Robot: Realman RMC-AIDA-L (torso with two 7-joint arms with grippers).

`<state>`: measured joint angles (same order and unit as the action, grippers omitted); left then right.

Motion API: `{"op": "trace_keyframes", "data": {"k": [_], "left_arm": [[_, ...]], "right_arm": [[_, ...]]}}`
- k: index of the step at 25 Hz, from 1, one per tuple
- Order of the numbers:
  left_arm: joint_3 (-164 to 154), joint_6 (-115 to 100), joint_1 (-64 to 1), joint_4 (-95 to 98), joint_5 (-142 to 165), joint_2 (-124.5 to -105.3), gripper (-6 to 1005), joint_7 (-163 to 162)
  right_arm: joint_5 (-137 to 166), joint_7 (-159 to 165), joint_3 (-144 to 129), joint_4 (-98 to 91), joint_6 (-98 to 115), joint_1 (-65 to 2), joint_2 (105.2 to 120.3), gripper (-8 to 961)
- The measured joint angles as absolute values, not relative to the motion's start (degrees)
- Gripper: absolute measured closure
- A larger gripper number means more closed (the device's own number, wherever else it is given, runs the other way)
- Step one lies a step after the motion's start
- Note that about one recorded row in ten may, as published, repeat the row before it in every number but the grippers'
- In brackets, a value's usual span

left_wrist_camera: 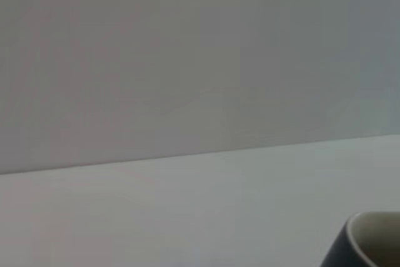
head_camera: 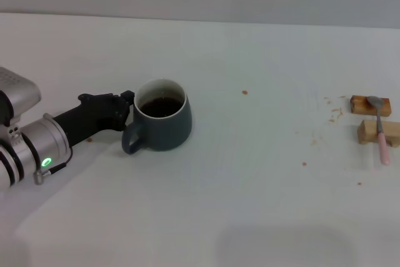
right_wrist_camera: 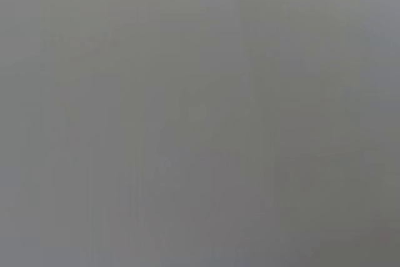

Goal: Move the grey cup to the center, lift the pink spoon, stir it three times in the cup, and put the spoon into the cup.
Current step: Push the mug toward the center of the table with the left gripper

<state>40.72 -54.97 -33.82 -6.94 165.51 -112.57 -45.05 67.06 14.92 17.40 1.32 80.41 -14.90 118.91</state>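
Observation:
The grey cup (head_camera: 164, 124), dark blue-grey with dark brown liquid inside, stands left of the table's middle in the head view, its loop handle pointing toward the front left. A part of its rim shows in the left wrist view (left_wrist_camera: 367, 241). My left gripper (head_camera: 127, 109) reaches in from the left and sits against the cup's left side, just above the handle. The pink spoon (head_camera: 380, 130) lies at the far right across two tan wooden blocks, bowl toward the back, pink handle toward the front. My right gripper is out of view.
The two wooden blocks (head_camera: 361, 104) (head_camera: 367, 133) sit near the table's right edge. Small reddish crumbs (head_camera: 244, 92) are scattered over the white table (head_camera: 262, 186). The right wrist view shows only plain grey.

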Motion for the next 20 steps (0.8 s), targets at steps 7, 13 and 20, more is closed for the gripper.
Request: {"op": "trace_keyframes", "data": {"k": [7,13,20], "left_arm": [[39.9,-57.5,-33.9,-7.0,165.5,-112.66,996,-46.3],[39.2,-58.7,-33.9,-7.0,165.5,-112.77,996,-46.6],[37.9,-58.7,-33.9,-7.0,165.5,-112.96,996,-46.6]], "right_arm": [[67.1,14.9,17.4,1.4,80.4,-14.6,118.91,222],[67.1,14.9,17.4,1.4,80.4,-14.5,118.91,222],[67.1,14.9,17.1,1.5,80.5,-14.2,118.91,221]]}}
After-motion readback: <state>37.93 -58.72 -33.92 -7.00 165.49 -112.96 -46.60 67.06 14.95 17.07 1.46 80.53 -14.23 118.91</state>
